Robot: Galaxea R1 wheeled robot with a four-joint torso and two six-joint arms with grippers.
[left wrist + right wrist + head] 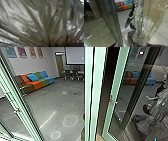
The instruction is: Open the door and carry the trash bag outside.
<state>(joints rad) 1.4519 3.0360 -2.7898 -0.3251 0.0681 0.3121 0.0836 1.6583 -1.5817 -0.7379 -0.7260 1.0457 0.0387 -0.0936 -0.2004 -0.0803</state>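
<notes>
"Can you read anything on the posters (22, 52) on the wall, far left?"
"No, they're too blurred to make out a word."
"And the pale screen (75, 55) at the far end?"
"Nothing I can read on that either."
"Any label, brand, number or sign elsewhere?"
"None legible."

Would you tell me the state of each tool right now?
Left tool: open or closed cannot be told; converging folds in the trash bag suggest it is held.
Right tool: open or closed cannot be told.
</notes>
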